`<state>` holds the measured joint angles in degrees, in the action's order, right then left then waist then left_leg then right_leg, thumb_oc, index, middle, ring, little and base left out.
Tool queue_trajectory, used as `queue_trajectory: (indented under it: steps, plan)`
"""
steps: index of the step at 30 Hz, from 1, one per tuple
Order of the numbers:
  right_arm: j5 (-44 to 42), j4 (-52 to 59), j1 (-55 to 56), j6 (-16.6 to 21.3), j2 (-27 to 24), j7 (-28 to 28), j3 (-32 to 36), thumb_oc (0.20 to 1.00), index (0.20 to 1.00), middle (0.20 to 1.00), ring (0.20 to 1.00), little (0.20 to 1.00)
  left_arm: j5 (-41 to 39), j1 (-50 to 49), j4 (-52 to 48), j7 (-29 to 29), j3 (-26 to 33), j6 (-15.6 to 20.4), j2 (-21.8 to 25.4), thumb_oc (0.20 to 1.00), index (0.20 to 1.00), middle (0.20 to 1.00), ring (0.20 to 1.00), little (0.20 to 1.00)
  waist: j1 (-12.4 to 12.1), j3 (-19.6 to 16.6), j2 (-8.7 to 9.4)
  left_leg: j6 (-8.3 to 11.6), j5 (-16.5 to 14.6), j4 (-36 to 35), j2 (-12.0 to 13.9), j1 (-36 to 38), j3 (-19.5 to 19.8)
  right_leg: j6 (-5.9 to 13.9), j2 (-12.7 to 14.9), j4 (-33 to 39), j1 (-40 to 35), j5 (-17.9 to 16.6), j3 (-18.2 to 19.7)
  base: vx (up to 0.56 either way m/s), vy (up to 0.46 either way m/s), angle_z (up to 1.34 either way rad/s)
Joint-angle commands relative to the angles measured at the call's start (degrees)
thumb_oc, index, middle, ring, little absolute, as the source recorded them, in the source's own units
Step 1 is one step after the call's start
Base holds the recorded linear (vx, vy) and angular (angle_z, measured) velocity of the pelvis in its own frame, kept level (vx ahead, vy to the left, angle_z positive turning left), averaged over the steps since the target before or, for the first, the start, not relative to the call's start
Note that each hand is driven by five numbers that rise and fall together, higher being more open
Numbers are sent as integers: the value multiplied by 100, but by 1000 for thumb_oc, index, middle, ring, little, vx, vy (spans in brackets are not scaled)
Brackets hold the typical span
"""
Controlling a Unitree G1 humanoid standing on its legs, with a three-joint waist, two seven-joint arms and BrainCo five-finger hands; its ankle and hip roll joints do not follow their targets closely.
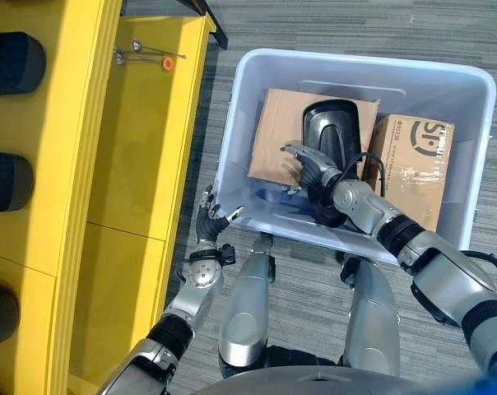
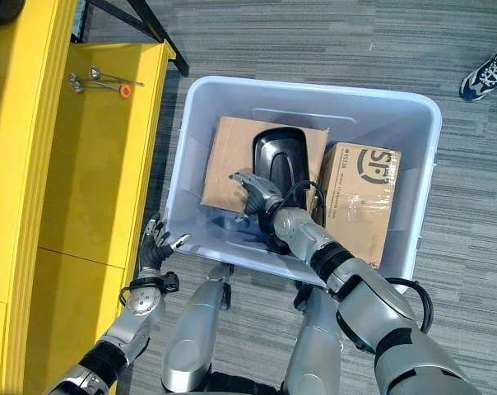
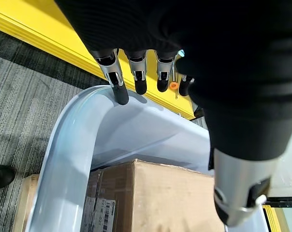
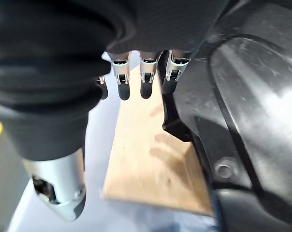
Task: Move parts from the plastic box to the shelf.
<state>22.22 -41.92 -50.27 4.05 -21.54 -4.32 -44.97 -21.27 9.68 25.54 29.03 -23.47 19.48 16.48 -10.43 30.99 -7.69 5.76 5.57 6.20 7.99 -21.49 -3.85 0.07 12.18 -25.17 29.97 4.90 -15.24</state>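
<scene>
Right hand (image 1: 313,169) was mid-frame inside the box (image 1: 232,132), fingers loose beside the black part (image 1: 335,132), gripping nothing; left hand (image 1: 207,224) hung open lower left

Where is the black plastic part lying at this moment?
In the left eye view the black plastic part lies inside the plastic box, on a flat cardboard box, with a printed carton on its right. The right hand reaches beside it.

Just beside the left hand (image 1: 209,220), the plastic box (image 1: 240,123) is pale translucent blue-grey. By the right hand (image 1: 308,167) lie a glossy black part (image 1: 335,132) and plain brown cardboard boxes (image 1: 273,132). The shelf (image 1: 141,123) beyond the left hand is bright yellow, over grey striped carpet (image 1: 314,25).
</scene>
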Motion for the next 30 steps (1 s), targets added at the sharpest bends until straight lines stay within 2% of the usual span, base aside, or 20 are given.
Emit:
queue_trajectory:
  steps: [1,4,5,6,7,8,9,10,12,13,14,15,18,20,21,24,26,30]
  plan:
    - [938,192,-428,508,-63,77,-199,1000,1000,1000,1000,1000,187,-122,-369,-43,-116,309,185,1000,1000,1000,1000,1000,-84,-120,33,-147,113,213,-136,-327,-187,290,173,277,-408,-226,-329,-12,-50,3]
    - [1233,309,-479,527,-350,59,-566,1000,1000,1000,1000,1000,161,-152,-422,-42,-122,276,276,1000,1000,1000,1000,1000,-113,-120,86,-146,134,196,-104,-310,-171,316,139,349,-485,-247,-383,-11,-77,7]
    - [1142,360,-486,363,-461,-262,-660,1000,1000,1000,1000,1000,187,-160,-423,-29,-124,278,295,1000,1000,1000,1000,1000,-115,-120,106,-146,144,189,-93,-303,-159,328,124,364,-496,-261,-381,-5,-76,9]
    - [579,260,-534,103,-503,-898,-665,1000,1000,1000,1000,1000,196,-136,-434,-33,-129,236,302,1000,1000,1000,1000,1000,-122,-120,117,-149,155,165,-69,-275,-156,325,105,379,-524,-261,-383,-1,-38,9]
    - [138,125,-559,86,-508,-1526,-572,1000,1000,1000,1000,1000,220,-130,-425,-12,-142,225,272,1000,1000,1000,1000,1000,-116,-120,112,-152,154,143,-58,-233,-164,323,92,407,-565,-265,-370,-3,4,4]
    - [-291,46,-578,135,-484,-2164,-313,1000,1000,1000,1000,1000,225,-118,-420,13,-134,209,242,1000,1000,1000,1000,1000,-93,-120,107,-162,151,130,-50,-206,-182,320,86,415,-576,-271,-353,-3,43,-1]
    - [-587,72,-510,305,-441,-2515,138,1000,1000,1000,1000,1000,219,-126,-452,42,-100,192,220,1000,1000,1000,1000,1000,-47,-120,98,-166,143,115,-53,-180,-196,316,79,429,-577,-277,-323,-5,96,-5]
    - [-909,227,-352,619,-325,-2717,652,1000,1000,1000,1000,1000,473,-108,-512,136,-73,255,162,1000,1000,1000,1000,1000,27,-120,88,-173,120,120,-67,-164,-222,308,83,445,-571,-277,-270,-2,79,-4]
    - [-1163,389,-246,751,-250,-2756,857,1000,1000,1000,1000,1000,635,-86,-594,189,-106,283,148,1000,1000,1000,1000,1000,78,-120,78,-175,111,116,-63,-150,-244,295,86,455,-567,-279,-231,14,158,-19]
    - [-1583,1210,209,934,25,-3124,1396,1000,1000,1000,1000,1000,1032,20,-987,734,-206,386,130,1000,1000,1000,1000,1000,287,-120,-13,-191,76,111,-80,-70,-325,251,94,473,-552,-281,-69,40,303,-44]
    - [-1552,1532,400,967,138,-3276,1484,1000,1000,1000,1000,1000,1110,80,-1100,912,-216,405,131,1000,1000,1000,1000,1000,377,-120,-54,-192,72,97,-91,-20,-372,248,102,479,-563,-276,-9,112,506,-40]
    - [-1470,2359,997,933,369,-3587,1711,1000,1000,1000,1000,1000,1051,224,-1480,1339,-160,298,92,1000,1000,1000,1000,1000,648,-120,-175,-207,41,76,-143,152,-474,243,121,487,-619,-249,182,107,374,-37]
    - [-1468,2694,1397,628,475,-3528,1727,1000,1000,1000,1000,1000,956,314,-1579,1485,-138,229,94,1000,1000,1000,1000,1000,817,-120,-222,-209,31,58,-168,238,-523,257,137,497,-646,-240,292,65,192,-31]
    - [-1581,2663,1526,369,505,-3300,1672,1000,1000,1000,1000,1000,964,344,-1541,1503,-136,176,69,1000,1000,1000,1000,1000,860,-120,-233,-215,29,48,-182,261,-545,263,148,511,-658,-242,325,20,65,-34]
    - [-1574,2650,1534,358,512,-3278,1656,1000,1000,1000,1000,1000,961,349,-1531,1507,-137,171,60,1000,1000,1000,1000,1000,863,-120,-234,-218,29,46,-182,262,-551,263,149,512,-656,-244,331,4,33,-6]
    - [-1488,2423,1390,269,619,-2941,1400,1000,1000,1000,1000,1000,890,404,-1343,1389,-221,186,34,1000,1000,1000,1000,1000,803,-120,-218,-224,18,81,-180,207,-552,252,183,482,-621,-242,290,-7,5,7]
    - [-1441,2382,1341,272,626,-2912,1386,1000,1000,1000,1000,1000,862,410,-1322,1361,-229,183,38,1000,1000,1000,1000,1000,786,-120,-217,-222,17,93,-180,188,-543,250,189,464,-607,-238,280,-7,-5,6]
    - [-1562,2135,1077,22,631,-2922,1349,1000,1000,1000,1000,1000,789,435,-1269,1261,-308,139,38,1000,1000,1000,1000,1000,688,-120,-225,-231,24,99,-199,137,-497,233,199,425,-579,-228,226,-8,1,12]
